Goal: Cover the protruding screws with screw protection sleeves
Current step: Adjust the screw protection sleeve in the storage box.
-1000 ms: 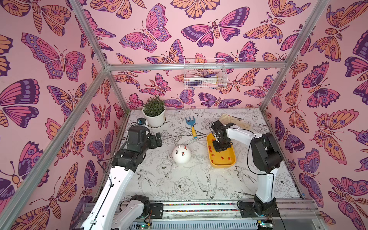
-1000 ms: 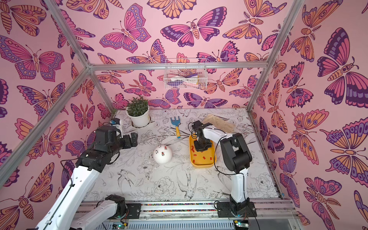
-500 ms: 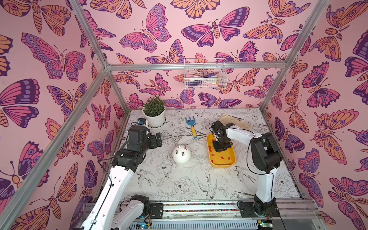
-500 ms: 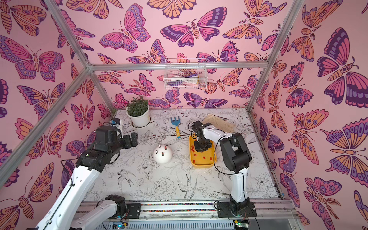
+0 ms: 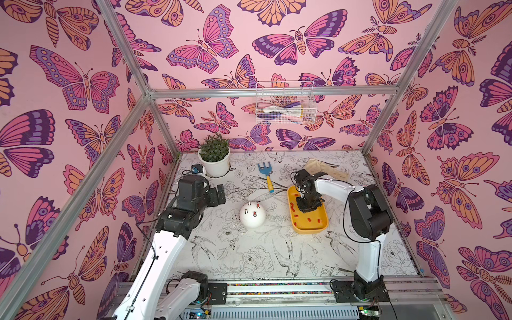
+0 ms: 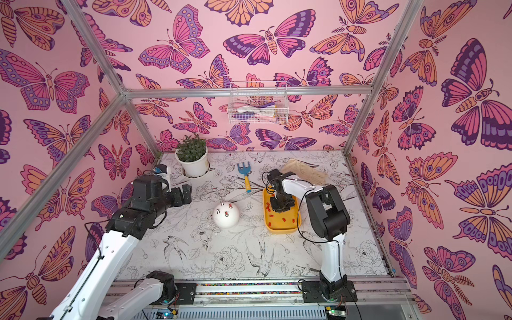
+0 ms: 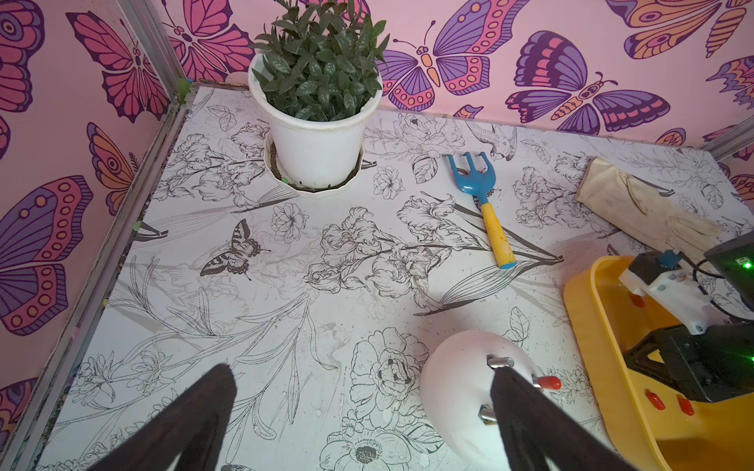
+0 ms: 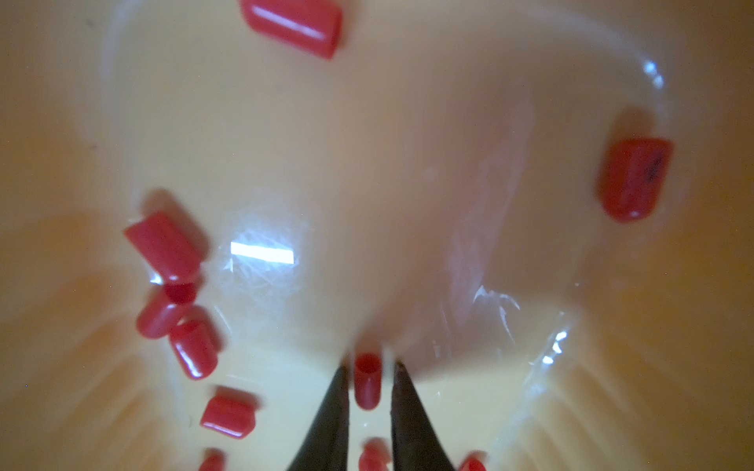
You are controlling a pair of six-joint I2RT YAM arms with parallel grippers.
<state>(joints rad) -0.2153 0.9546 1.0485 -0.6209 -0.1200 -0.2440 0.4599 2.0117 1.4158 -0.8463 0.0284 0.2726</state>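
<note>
— The screws [image 5: 249,204]?
— Four upright studs on the white dome [image 5: 252,221]: two red-capped, two bare.
— The sleeves [image 5: 309,220]?
— Red, lying loose in the yellow tray [image 5: 307,230] at the dome's three o'clock.

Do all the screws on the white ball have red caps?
No, this screw on the white ball is bare metal.

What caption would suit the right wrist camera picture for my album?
The right hand straddles one red sleeve in the yellow tray, other sleeves scattered around.
</note>
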